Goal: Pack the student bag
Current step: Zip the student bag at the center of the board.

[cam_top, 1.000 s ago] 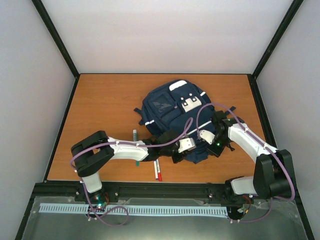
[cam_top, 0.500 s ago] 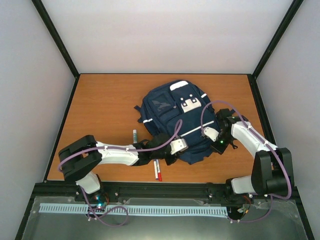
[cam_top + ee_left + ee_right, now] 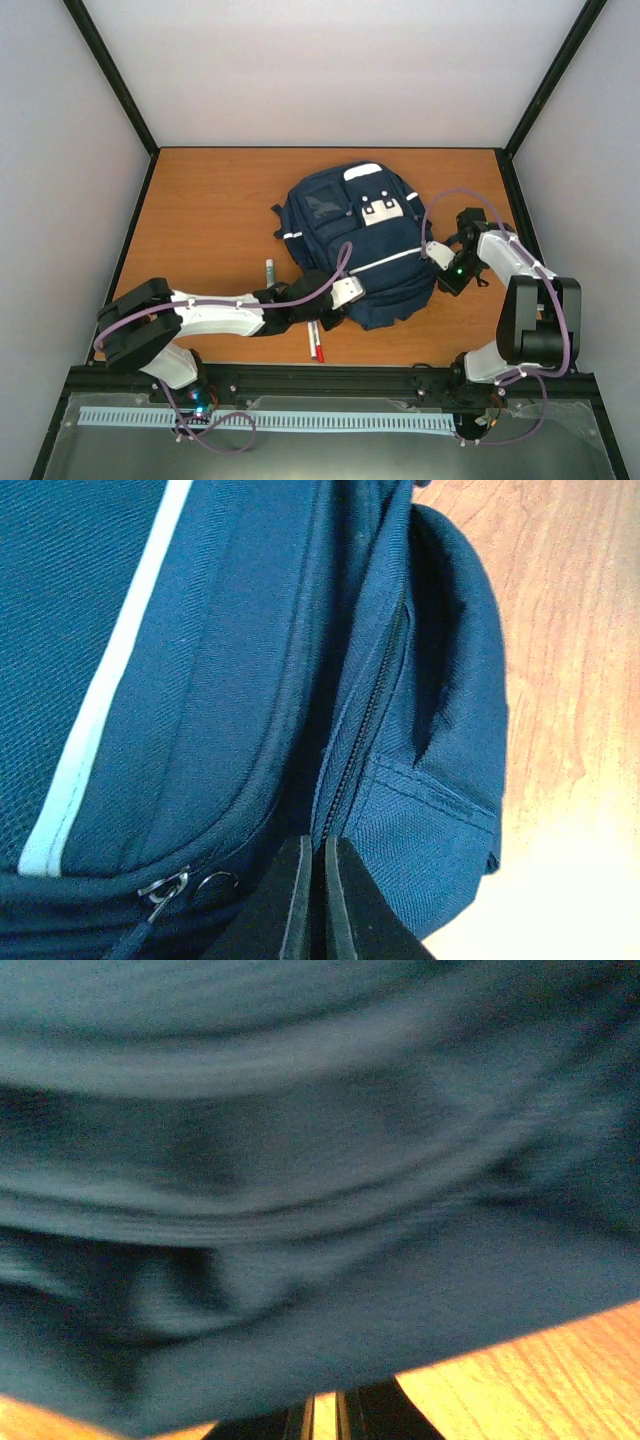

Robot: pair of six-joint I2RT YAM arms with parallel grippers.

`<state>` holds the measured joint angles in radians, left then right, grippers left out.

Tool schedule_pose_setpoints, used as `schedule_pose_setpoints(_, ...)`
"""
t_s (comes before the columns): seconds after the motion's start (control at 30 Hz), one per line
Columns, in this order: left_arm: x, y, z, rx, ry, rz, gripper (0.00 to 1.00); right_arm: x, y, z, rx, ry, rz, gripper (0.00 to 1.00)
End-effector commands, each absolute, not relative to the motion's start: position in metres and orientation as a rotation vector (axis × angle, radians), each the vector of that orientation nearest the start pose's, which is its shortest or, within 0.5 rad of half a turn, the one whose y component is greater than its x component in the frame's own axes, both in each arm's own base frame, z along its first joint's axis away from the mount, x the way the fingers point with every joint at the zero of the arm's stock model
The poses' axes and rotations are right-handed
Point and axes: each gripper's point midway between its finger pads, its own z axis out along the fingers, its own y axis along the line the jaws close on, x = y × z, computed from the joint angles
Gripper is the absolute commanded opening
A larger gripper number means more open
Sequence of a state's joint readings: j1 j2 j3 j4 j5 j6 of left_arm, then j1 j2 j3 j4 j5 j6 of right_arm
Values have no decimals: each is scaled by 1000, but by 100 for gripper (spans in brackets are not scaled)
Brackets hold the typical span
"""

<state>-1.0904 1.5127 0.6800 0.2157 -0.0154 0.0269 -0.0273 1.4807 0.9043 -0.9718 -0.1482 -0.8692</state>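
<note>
The student bag (image 3: 360,245), navy with a white stripe and pale patches, lies flat on the wooden table (image 3: 200,210). My left gripper (image 3: 357,300) is at its near left edge. In the left wrist view this gripper (image 3: 318,855) is shut on the bag's fabric (image 3: 230,680), right at the foot of a closed zip (image 3: 375,710). My right gripper (image 3: 442,275) is at the bag's right edge. In the blurred right wrist view its fingers (image 3: 322,1415) stand nearly together, with their tips hidden under a fold of the bag (image 3: 300,1210).
A white pen with a red tip (image 3: 315,342) lies on the table below the left wrist. A small white tube with a green cap (image 3: 270,272) lies left of the bag. Black frame rails border the table on every side.
The bag has stayed in much the same place. The left arm has drawn back to the left. The right gripper has drawn back to the right with the bag's edge.
</note>
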Motion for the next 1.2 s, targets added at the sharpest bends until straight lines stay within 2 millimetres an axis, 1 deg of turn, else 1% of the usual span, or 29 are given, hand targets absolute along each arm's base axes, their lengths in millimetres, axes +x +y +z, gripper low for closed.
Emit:
schedule_pose_setpoints(0.0,206,-328,79,1090,2027,-402,3,249,-27,43,-1217,2866,-8,3)
schedule_pose_setpoints(0.03,209,-326,78,1076,2034,-393,3,246,-26,41,-1243,2856,-3,3)
schedule_pose_setpoints(0.1,218,-321,75,1029,2054,-349,1,243,-21,46,-1281,2778,0,3)
schedule_pose_setpoints(0.2,237,-317,78,963,2066,-327,1,232,-7,55,-1327,2674,46,3)
schedule_pose_setpoints(0.33,275,-306,88,847,2067,-307,1,210,14,61,-1375,2635,107,3)
schedule_pose_setpoints(0.4,292,-300,93,808,2048,-241,2,200,28,62,-1407,2622,139,3)
schedule_pose_setpoints(0.43,299,-299,97,795,2035,-204,7,197,35,63,-1424,2613,161,3)
schedule_pose_setpoints(0.5,304,-301,102,808,2016,-190,25,194,46,67,-1426,2598,214,3)
schedule_pose_setpoints(0.53,302,-307,104,835,2009,-221,35,195,49,69,-1419,2594,237,3)
schedule_pose_setpoints(0.57,296,-314,107,866,1999,-278,41,195,50,69,-1415,2597,252,3)
schedule_pose_setpoints(0.63,283,-325,118,911,1978,-390,48,196,50,68,-1412,2611,253,3)
schedule_pose_setpoints(0.7,271,-332,122,969,1970,-402,54,200,46,64,-1414,2618,221,3)
schedule_pose_setpoints(0.77,258,-342,124,1049,1938,-404,56,202,43,59,-1418,2624,191,3)
schedule_pose_setpoints(0.87,235,-367,127,1158,1878,-504,58,204,43,56,-1413,2630,199,3)
schedule_pose_setpoints(0.93,224,-385,129,1212,1854,-548,58,206,46,55,-1401,2636,228,3)
schedule_pose_setpoints(1.03,215,-408,131,1274,1817,-585,58,209,48,54,-1386,2649,253,3)
schedule_pose_setpoints(1.17,215,-433,135,1314,1765,-606,58,209,50,56,-1379,2645,266,3)
